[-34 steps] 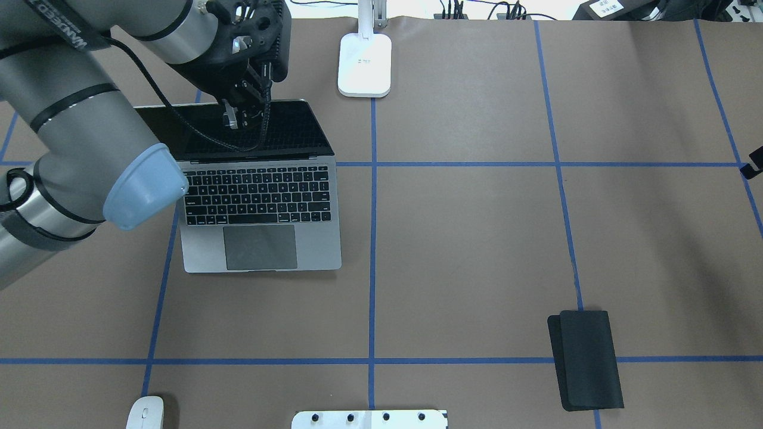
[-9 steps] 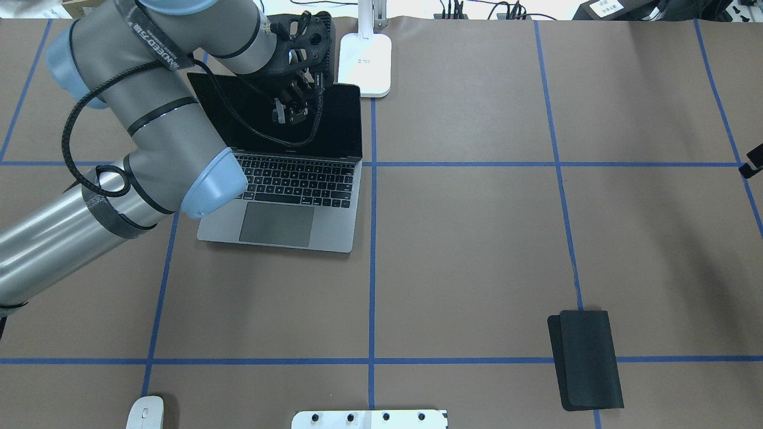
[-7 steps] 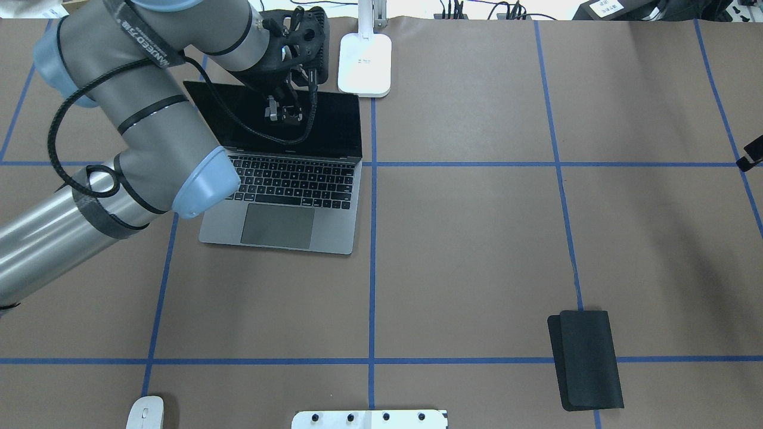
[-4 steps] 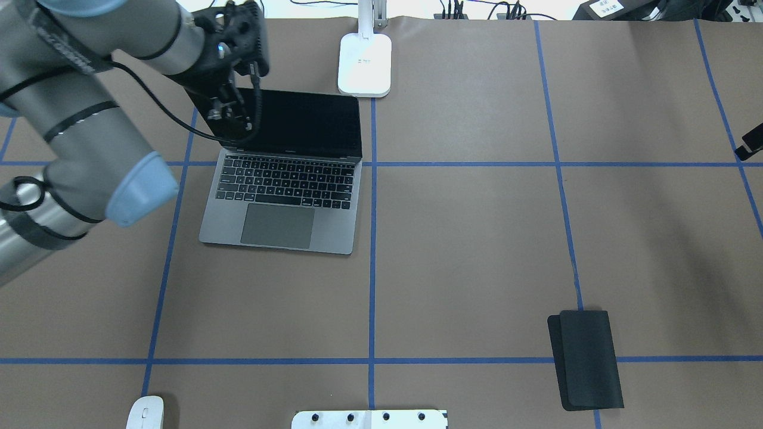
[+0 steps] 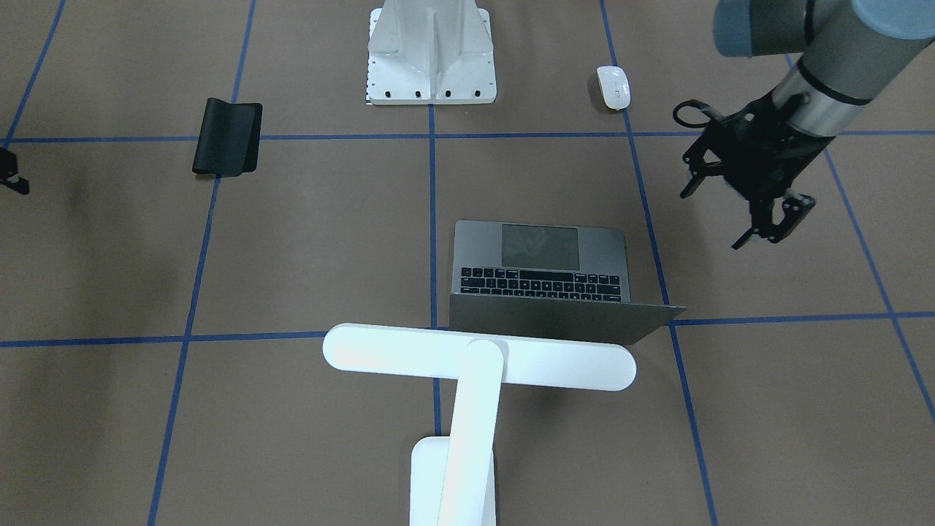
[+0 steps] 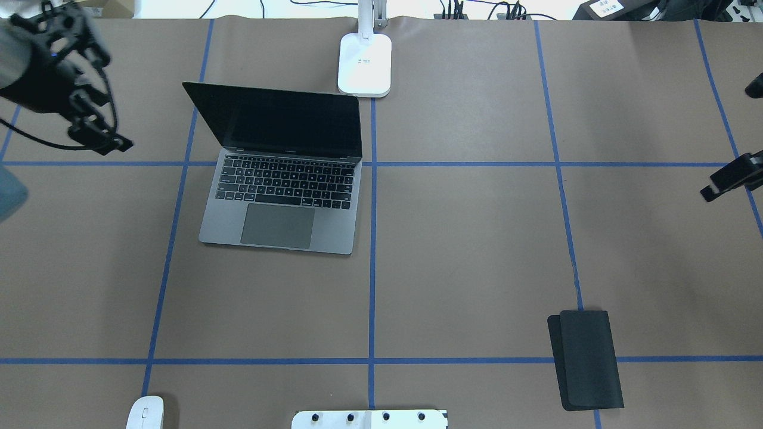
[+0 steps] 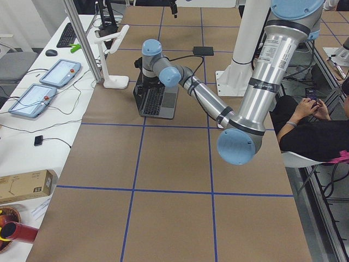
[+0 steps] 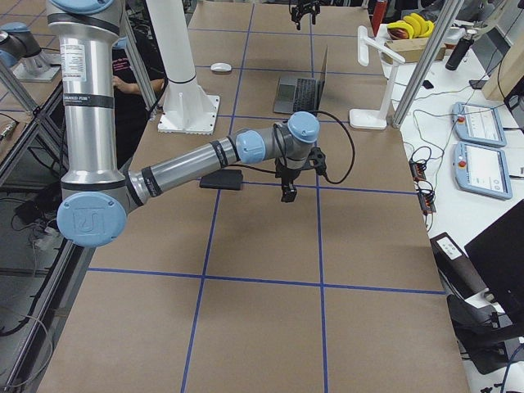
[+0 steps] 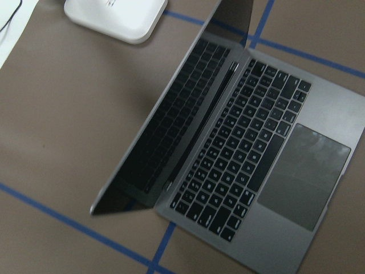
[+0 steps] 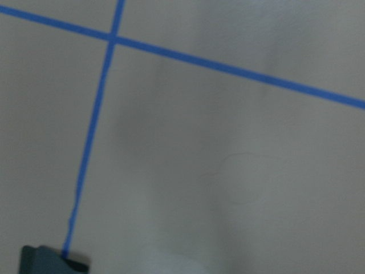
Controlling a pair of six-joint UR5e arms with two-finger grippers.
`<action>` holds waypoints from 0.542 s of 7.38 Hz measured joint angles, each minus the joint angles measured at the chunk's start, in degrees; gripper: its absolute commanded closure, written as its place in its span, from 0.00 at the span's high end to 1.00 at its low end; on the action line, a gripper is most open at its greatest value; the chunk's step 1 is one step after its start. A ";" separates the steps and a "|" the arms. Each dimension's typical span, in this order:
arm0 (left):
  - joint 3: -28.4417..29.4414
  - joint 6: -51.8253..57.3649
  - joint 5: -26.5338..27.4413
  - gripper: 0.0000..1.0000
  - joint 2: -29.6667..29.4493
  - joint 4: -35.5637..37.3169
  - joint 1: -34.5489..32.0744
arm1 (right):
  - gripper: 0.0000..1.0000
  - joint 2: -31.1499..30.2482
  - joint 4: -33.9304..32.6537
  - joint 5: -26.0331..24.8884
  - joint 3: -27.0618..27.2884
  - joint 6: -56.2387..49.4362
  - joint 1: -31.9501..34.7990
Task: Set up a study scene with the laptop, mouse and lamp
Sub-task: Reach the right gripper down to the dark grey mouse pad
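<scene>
We see the left fingers (image 5: 796,212) hanging above the brown paper-covered bench (image 6: 477,250), wide apart and holding nothing. The slim space-grey metal laptop (image 6: 280,202) sits open on the bench on the robot's right of these fingers, clear of them, with its dark screen raised and its black keys and trackpad facing the robot. Past the laptop's lid from the fingers stands the white T-shaped desk lamp (image 5: 478,358), its rectangular base close to the lid's far corner. The small glossy white oval mouse (image 6: 145,412) lies well apart from the left fingers, near the robot's edge of the bench, beside a white ribbed metal pedestal (image 5: 431,55). The right fingers (image 6: 718,183) hover over bare bench far from the laptop; they are wide apart. A flat black mat (image 6: 587,359) lies between them and the robot.
</scene>
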 measured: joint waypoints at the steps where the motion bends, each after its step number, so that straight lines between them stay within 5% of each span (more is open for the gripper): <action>1: -0.50 -4.90 -0.27 1.00 3.81 -0.13 -1.05 | 0.91 -1.45 4.75 -0.98 2.13 8.96 -4.61; 4: -1.03 -24.54 -0.40 1.00 10.66 -0.95 -1.76 | 0.91 -9.78 31.78 -4.52 1.56 32.59 -15.41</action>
